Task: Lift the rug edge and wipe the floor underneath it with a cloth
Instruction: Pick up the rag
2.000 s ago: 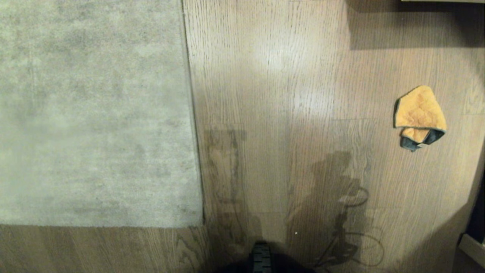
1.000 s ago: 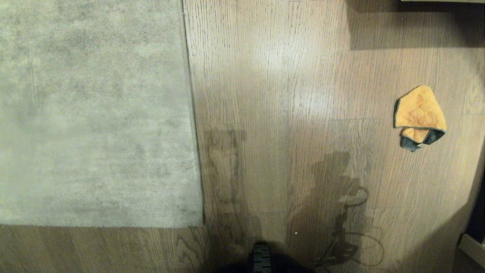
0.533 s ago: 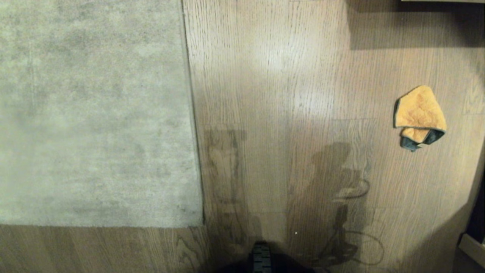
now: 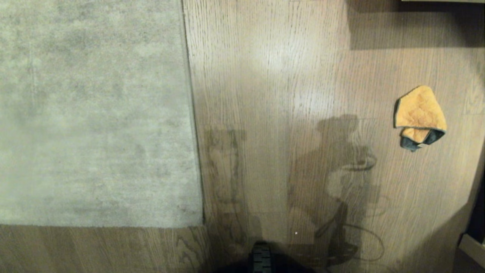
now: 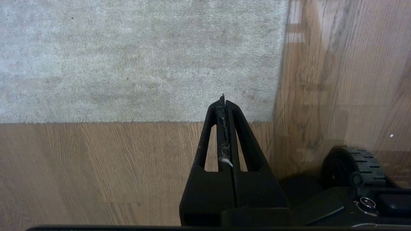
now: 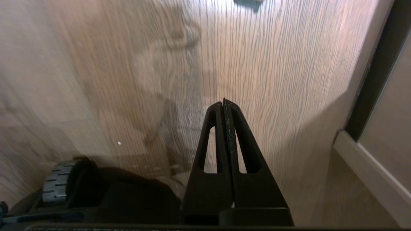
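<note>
Orange cloth (image 4: 420,113) lies on floor (image 4: 273,94), well apart from rug edge (image 4: 193,151). My left end effector (image 5: 223,102) & right end effector (image 6: 224,104): both pressed together, empty.

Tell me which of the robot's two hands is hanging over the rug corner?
The left hand. Its shut tips sit above the rug edge, at the corner. The right hand, also shut, has only bare wood floor beneath it.

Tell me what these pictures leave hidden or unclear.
- Head view: the rug runs off the top and left edges, so its full extent is unknown.
- Head view: both arms lie outside the frame; only shadows fall on the floor.
- Right wrist view: the cloth is cut off by the top edge.
- All views: the floor under the rug is covered.
</note>
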You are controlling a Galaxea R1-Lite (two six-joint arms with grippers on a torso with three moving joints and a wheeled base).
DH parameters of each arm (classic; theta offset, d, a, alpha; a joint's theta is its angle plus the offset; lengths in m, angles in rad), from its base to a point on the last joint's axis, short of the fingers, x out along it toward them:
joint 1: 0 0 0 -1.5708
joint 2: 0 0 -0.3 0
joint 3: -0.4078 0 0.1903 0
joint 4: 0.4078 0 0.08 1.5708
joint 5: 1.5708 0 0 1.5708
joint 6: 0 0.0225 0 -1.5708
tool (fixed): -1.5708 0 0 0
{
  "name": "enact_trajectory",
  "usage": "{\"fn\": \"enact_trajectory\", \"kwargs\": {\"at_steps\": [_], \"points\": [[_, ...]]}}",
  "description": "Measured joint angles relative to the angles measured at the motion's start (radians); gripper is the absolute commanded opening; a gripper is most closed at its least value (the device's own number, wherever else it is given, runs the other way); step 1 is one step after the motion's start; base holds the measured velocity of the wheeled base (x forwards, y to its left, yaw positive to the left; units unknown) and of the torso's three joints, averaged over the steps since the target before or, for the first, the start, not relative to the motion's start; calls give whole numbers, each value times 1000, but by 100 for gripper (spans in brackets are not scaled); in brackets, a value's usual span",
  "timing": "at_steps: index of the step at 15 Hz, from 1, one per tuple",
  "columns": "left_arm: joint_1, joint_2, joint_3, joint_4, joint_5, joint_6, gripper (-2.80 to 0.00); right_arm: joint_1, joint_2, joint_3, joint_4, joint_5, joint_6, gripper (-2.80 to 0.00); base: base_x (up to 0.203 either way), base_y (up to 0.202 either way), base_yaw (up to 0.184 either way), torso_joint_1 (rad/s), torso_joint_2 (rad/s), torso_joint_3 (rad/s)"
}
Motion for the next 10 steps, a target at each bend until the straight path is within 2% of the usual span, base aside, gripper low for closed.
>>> {"fn": "enact_trajectory", "kwargs": {"at_steps": [2, 3, 7, 10], "points": [[0, 0, 0, 0, 0, 0, -280, 0, 99, -11, -47, -7, 19, -280, 0, 0, 0, 0, 0, 0], [0, 0, 0, 0, 0, 0, -280, -4, 151, -17, -78, -8, 32, 0, 0, 0, 0, 0, 0, 0], [0, 0, 0, 0, 0, 0, -280, -34, 386, -75, -244, -23, 68, 0, 0, 0, 0, 0, 0, 0], [0, 0, 0, 0, 0, 0, -280, -147, 558, -137, -355, -29, 34, 0, 0, 0, 0, 0, 0, 0]]}}
